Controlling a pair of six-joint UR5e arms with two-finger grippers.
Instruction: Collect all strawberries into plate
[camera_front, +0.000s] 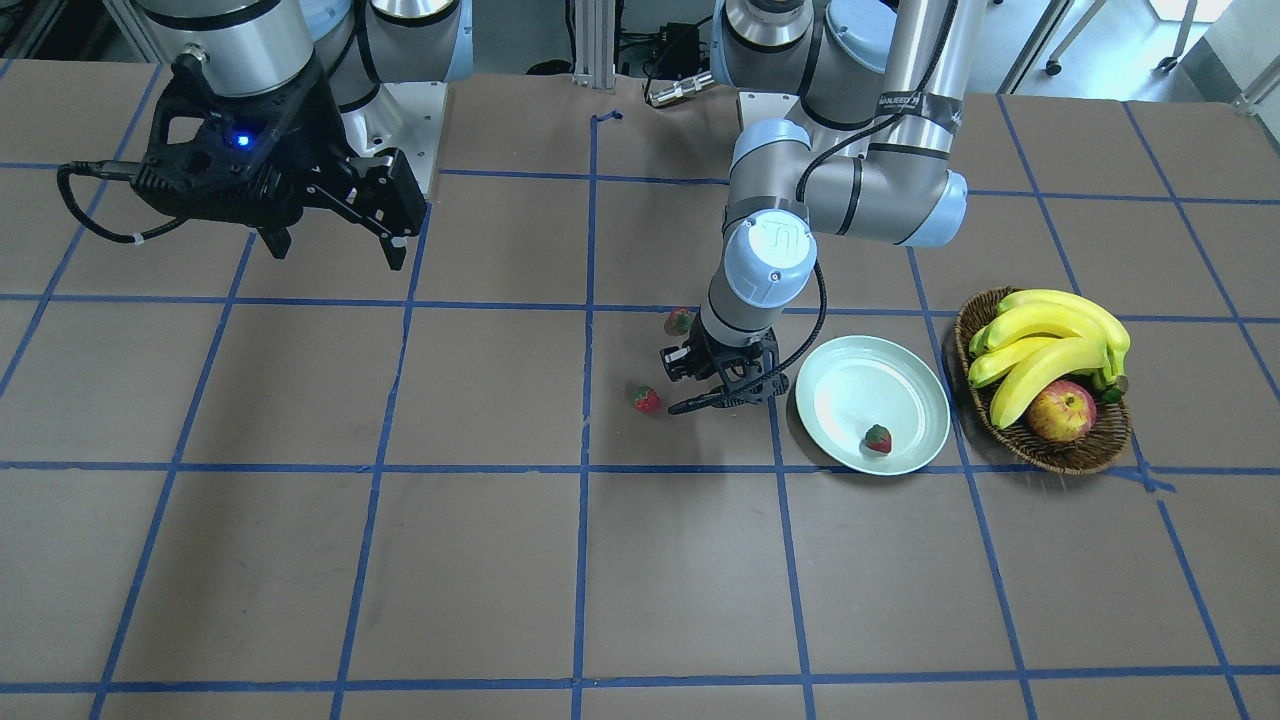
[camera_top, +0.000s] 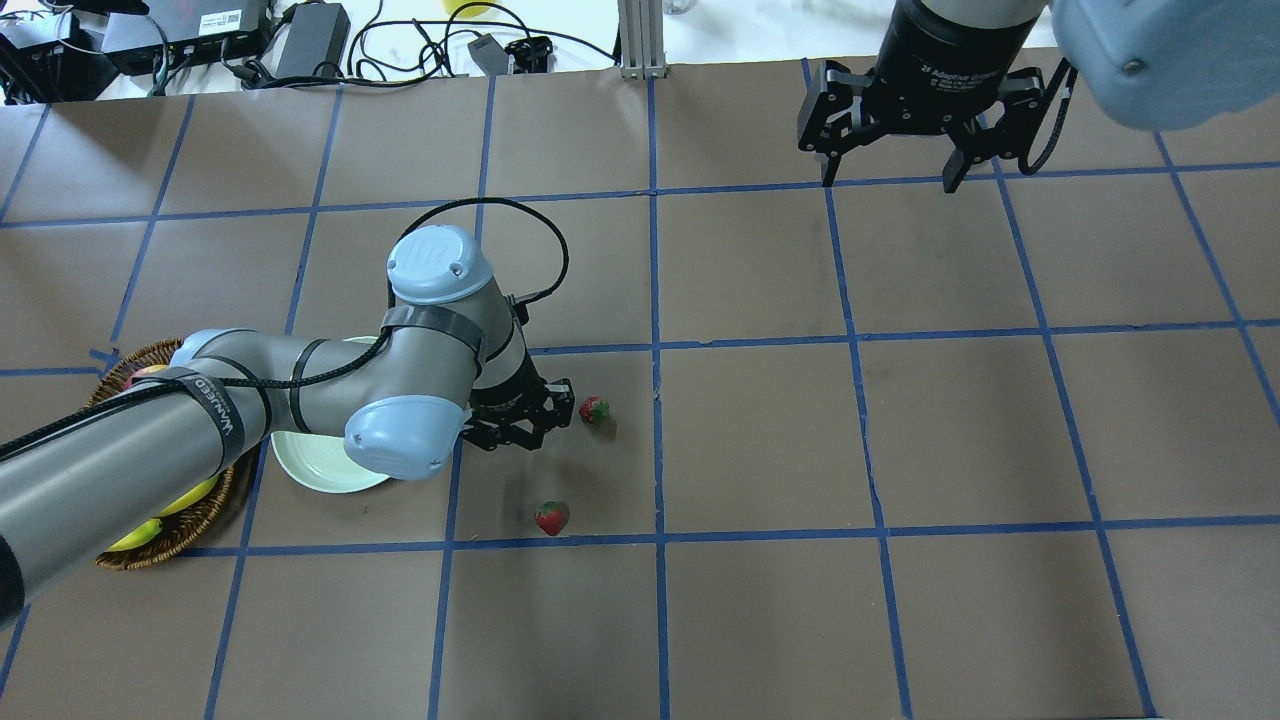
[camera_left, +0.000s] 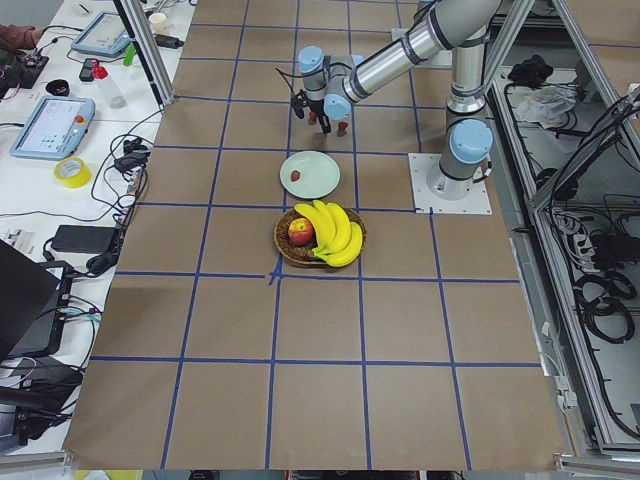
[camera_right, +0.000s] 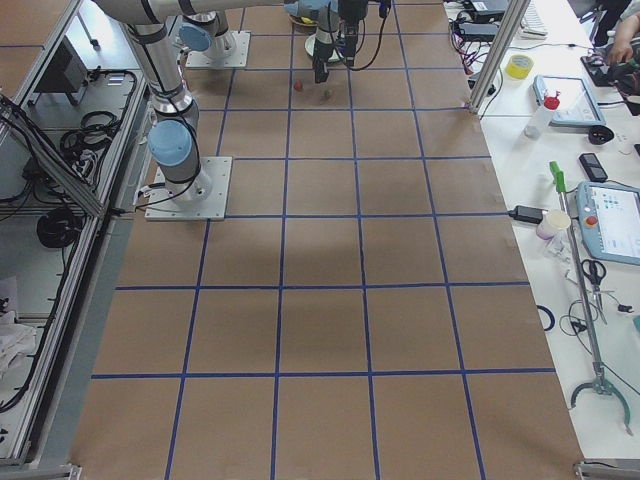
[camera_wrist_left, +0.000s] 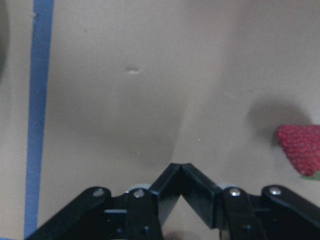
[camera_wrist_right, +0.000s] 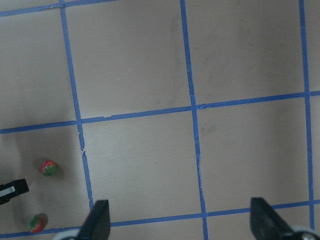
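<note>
One red strawberry (camera_front: 878, 438) lies in the smooth round plate (camera_front: 845, 380).

Brown table (camera_front: 480, 560), blue tape grid (camera_front: 590, 400)

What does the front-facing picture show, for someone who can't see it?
The left gripper hangs low beside two strawberries on the table; a third strawberry sits in the plate. A basket of bananas and an apple stands beside it.
</note>
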